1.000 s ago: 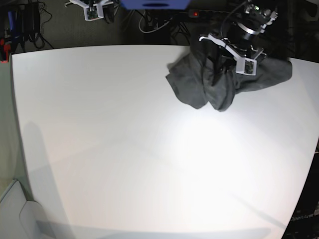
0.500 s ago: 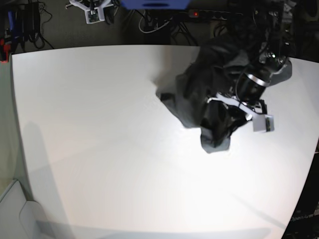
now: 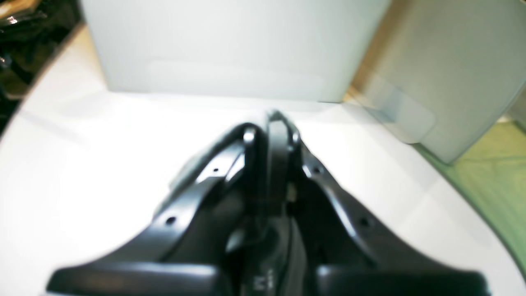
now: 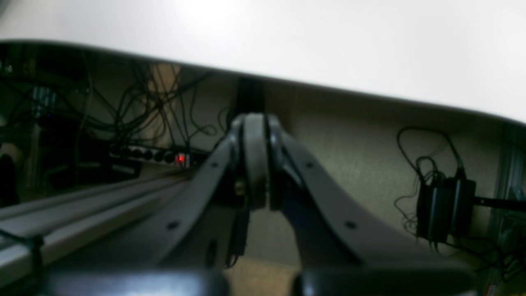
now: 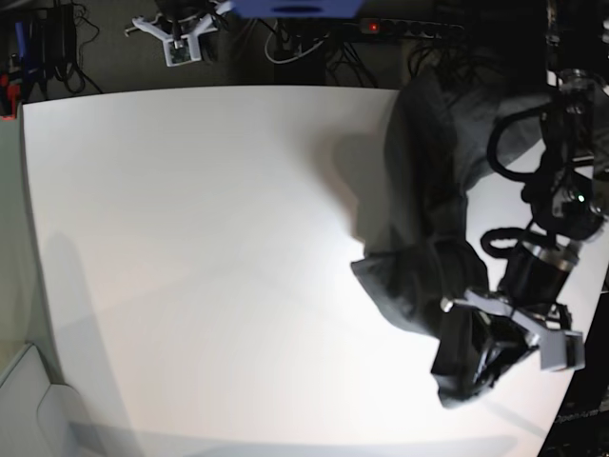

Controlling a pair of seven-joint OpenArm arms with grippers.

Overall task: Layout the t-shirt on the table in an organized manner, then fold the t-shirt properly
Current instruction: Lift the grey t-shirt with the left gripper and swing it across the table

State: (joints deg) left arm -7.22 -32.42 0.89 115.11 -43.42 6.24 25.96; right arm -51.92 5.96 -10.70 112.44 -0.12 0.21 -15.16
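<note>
Now drags the t-shirt (image 5: 428, 190) from the far right corner of the table (image 5: 190, 238) down toward the near right edge, all within the last second. Holds it with the left gripper (image 5: 481, 357), jaws pinched nearly together on a fold of cloth, tips buried in the dark bunch in the base view. Shows in the left wrist view two black fingers pressed close above the white top, too blurred to tell cloth from finger. Leaves the right gripper (image 4: 254, 123) parked beyond the far edge, off the table, clamped fully together on nothing, with floor cables and a power strip behind it. Probably means the layout step is only getting started: brings the shirt off the back edge and nearer the open middle, but spreads nothing yet. Reads as soft, limp, matte charcoal cloth, pulled into a long rumpled band along the right side, draped at the far end, thick and lumpy at the gripped end, with deep creases and no sleeve, hem or neck to be made out. Contrasts with a smooth, hard, matte white top with square corners, bright with glare near the middle, bare everywhere left of the shirt. Calls next, most likely, for finding an edge and opening it flat
</note>
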